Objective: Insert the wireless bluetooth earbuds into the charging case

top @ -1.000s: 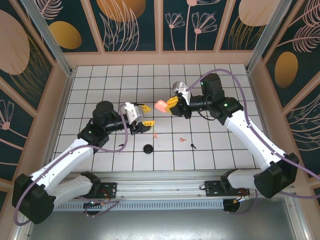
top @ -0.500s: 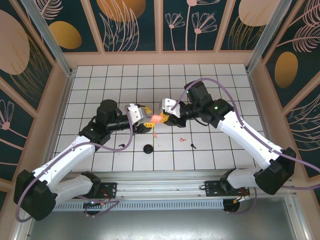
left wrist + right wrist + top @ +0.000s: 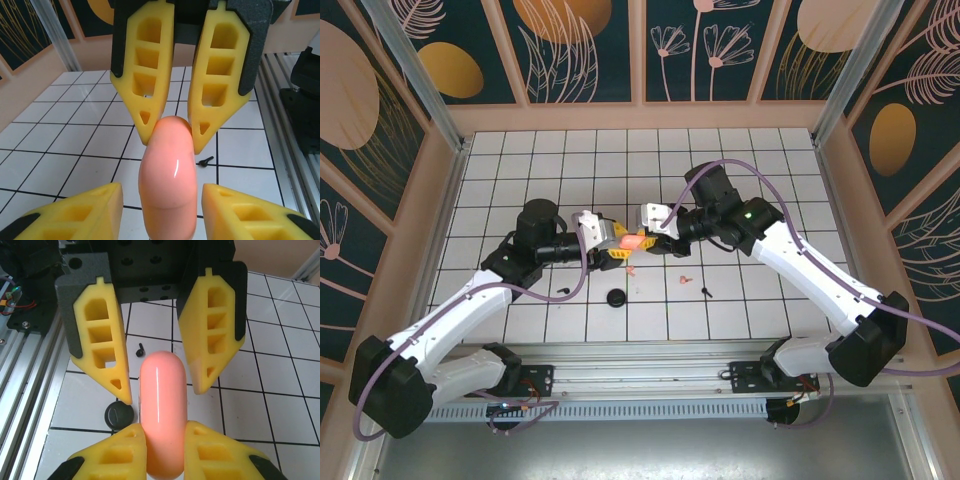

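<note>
The charging case (image 3: 631,241), a salmon-pink closed capsule, hangs above the table's middle. My right gripper (image 3: 650,234) is shut on one end of it, and in the right wrist view its fingers (image 3: 127,447) press both sides of the case (image 3: 162,385). My left gripper (image 3: 161,189) faces it, open, its jaws on either side of the case (image 3: 167,165) with a gap on each side. On the tiles lie a pink earbud (image 3: 685,278), another pink one (image 3: 631,268), a black earbud (image 3: 706,291) and a second black one (image 3: 563,291).
A black round disc (image 3: 616,298) lies on the tiles just in front of the grippers, also under the case in the right wrist view (image 3: 118,416). Wooden walls enclose the tiled floor. A metal rail (image 3: 650,352) runs along the near edge.
My right gripper has carried the case left and down to the left gripper. The left gripper has hardly moved sideways and its jaws have narrowed around the case's free end.
</note>
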Robot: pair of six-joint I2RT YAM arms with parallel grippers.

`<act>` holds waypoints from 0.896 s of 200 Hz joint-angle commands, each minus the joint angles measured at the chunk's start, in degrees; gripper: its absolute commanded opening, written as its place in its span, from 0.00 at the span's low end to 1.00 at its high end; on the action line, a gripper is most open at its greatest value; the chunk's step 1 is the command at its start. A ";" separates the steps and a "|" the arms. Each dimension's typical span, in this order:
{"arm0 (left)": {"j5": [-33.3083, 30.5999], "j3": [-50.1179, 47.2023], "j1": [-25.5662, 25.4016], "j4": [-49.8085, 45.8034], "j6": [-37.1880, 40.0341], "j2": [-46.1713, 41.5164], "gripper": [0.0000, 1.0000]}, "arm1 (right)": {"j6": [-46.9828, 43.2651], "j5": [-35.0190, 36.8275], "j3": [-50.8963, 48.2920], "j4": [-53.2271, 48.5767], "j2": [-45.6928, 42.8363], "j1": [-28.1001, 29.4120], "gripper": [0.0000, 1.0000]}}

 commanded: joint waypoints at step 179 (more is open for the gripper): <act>4.36 1.75 -0.25 0.22 -0.54 -0.20 0.25 | 11.01 -7.68 -3.10 13.16 -1.52 -7.15 0.36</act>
